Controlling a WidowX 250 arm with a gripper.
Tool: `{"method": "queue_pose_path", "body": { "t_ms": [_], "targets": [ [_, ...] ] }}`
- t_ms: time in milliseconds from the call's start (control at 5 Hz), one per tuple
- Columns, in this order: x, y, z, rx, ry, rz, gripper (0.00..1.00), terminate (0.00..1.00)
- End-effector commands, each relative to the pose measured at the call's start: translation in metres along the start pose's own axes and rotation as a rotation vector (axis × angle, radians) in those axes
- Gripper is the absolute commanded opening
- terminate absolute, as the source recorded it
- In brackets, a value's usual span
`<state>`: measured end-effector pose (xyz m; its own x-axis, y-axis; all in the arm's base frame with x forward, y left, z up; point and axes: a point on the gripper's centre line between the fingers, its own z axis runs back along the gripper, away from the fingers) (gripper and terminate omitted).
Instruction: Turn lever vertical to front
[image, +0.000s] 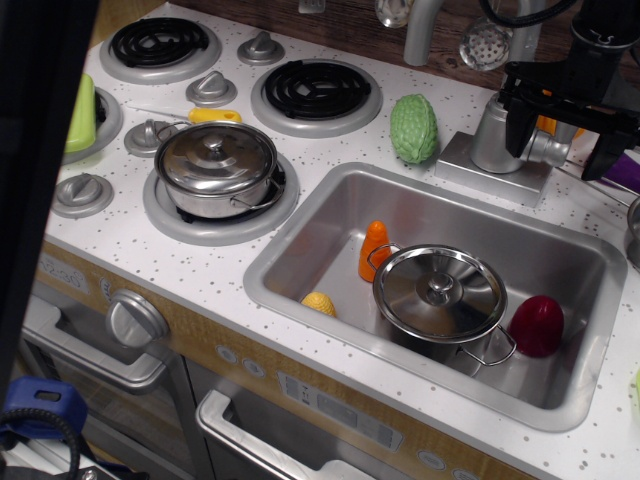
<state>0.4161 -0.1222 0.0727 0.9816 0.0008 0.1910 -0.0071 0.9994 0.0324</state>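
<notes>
The lever is a short silver-grey stub with a rounded end. It sticks out to the right from the grey faucet column, which stands on a square base behind the sink. My black gripper comes down from the upper right. Its left finger hangs between the column and the lever's end, and its right finger hangs to the right of the lever. The jaws stand apart with the lever between them. I cannot tell whether a finger touches the lever.
The sink holds a lidded steel pot, an orange carrot, a yellow piece and a dark red piece. A green vegetable lies left of the faucet. Another lidded pot sits on a front burner. A purple object lies at the right edge.
</notes>
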Motion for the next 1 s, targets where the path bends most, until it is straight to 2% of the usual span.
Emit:
{"method": "queue_pose_path", "body": {
  "t_ms": [0, 400, 600, 800],
  "targets": [
    [0.0, 0.0, 0.0, 0.0, 0.0, 0.0, 1.0, 0.0],
    [0.013, -0.009, 0.012, 0.09, -0.126, -0.023, 1.0, 0.0],
    [0.024, -0.009, 0.013, 0.09, -0.217, -0.026, 1.0, 0.0],
    [0.034, -0.007, 0.013, 0.087, -0.274, -0.013, 1.0, 0.0]
  ]
}}
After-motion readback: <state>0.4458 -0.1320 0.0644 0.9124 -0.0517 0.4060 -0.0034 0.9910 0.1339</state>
